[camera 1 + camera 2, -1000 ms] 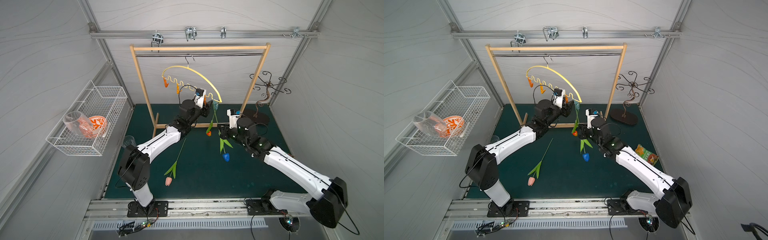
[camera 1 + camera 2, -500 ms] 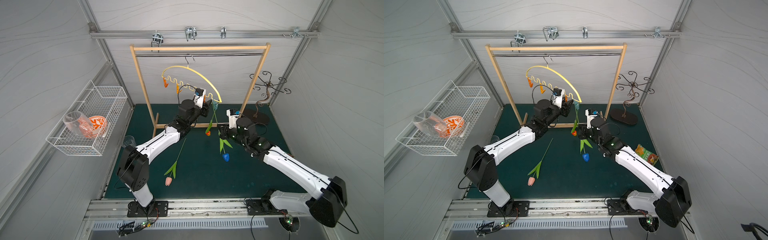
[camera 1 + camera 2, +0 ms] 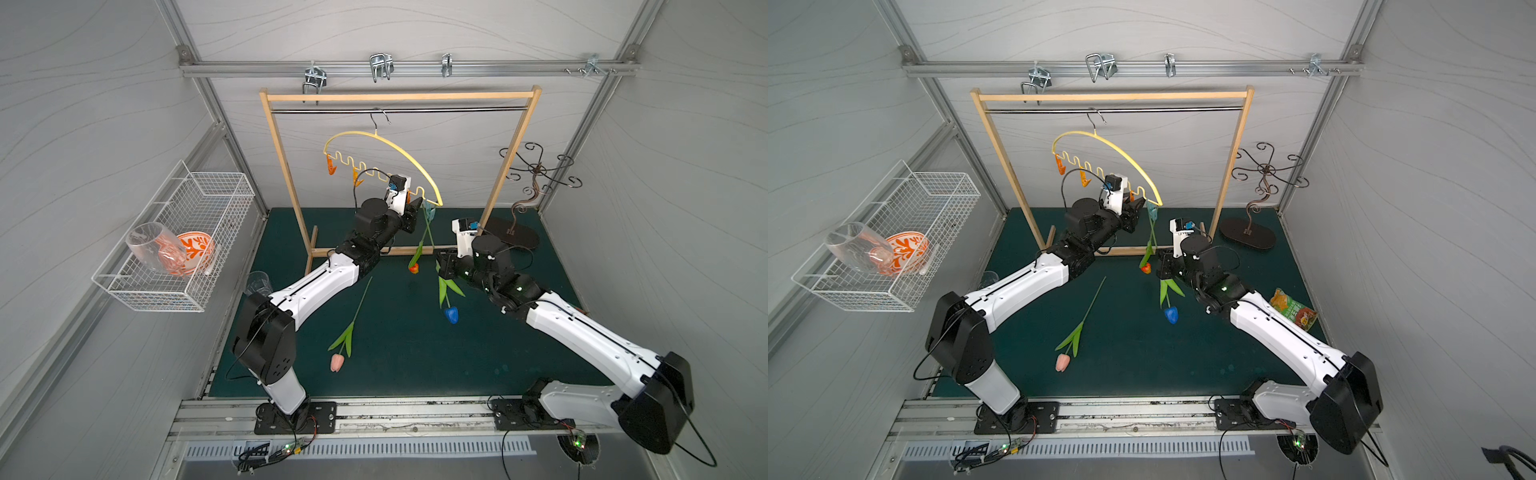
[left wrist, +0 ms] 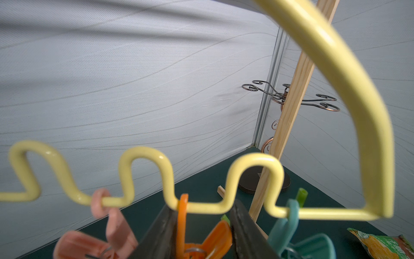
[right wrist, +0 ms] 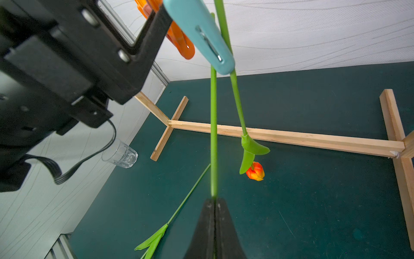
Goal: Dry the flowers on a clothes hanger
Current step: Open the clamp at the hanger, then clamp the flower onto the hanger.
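1. Since a second ago both arms have hardly shifted. The one change is at the left pincer (image 4: 202,222), whose fingers have drawn in around the orange clothespin (image 4: 182,222) and now press its two handles from either side.
2. I read that as the pin being squeezed open to take a stem, so the second flower looks about to be clipped.
3. The left arm reaches up and forward from the table's (image 3: 407,353) front edge to the wavy lower bar of the clothes hanger (image 4: 374,134), near its right end.
4. The right arm stretches low over the middle of the table. The right pincer (image 5: 214,205) points forward and to the left and is shut tight on the stem of the blue tulip (image 3: 451,314).
5. The blue head hangs below that grip. The stem's cut end stands just beside the orange clothespin.
6. The orange tulip (image 5: 255,171) already hangs head-down from the teal clothespin (image 5: 201,38).
7. The pink tulip (image 3: 336,362) lies flat on the table, head toward the front edge, left of the middle.
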Available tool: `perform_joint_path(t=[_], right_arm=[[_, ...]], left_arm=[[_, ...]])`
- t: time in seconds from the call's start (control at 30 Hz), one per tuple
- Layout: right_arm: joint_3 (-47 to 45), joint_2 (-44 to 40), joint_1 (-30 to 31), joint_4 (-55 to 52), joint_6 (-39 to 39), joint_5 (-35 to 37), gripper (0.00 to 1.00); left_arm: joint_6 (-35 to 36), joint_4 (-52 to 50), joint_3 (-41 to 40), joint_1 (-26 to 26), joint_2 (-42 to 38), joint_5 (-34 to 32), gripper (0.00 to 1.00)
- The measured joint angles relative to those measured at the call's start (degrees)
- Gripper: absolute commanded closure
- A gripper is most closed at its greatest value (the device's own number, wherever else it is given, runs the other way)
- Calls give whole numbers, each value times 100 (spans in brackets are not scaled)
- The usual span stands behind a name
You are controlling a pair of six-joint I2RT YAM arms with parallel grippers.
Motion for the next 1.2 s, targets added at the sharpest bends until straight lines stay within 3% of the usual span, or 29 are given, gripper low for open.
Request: perform_joint_path(t=[0.17, 0.4, 0.97, 1.2], right_arm=[[2, 0, 0, 0, -4, 0, 100], [2, 0, 0, 20, 4, -20, 100], [-468, 457, 13, 1453, 831, -15, 100], [-476, 570, 186, 1849, 859, -22, 100]], left_arm=[[-13, 4, 0, 0, 0, 0, 67], [-168, -39, 4, 0, -7, 0, 67], [-1475, -769, 168, 0, -225, 57, 65], [-1810, -911, 262, 11, -227, 33, 70]])
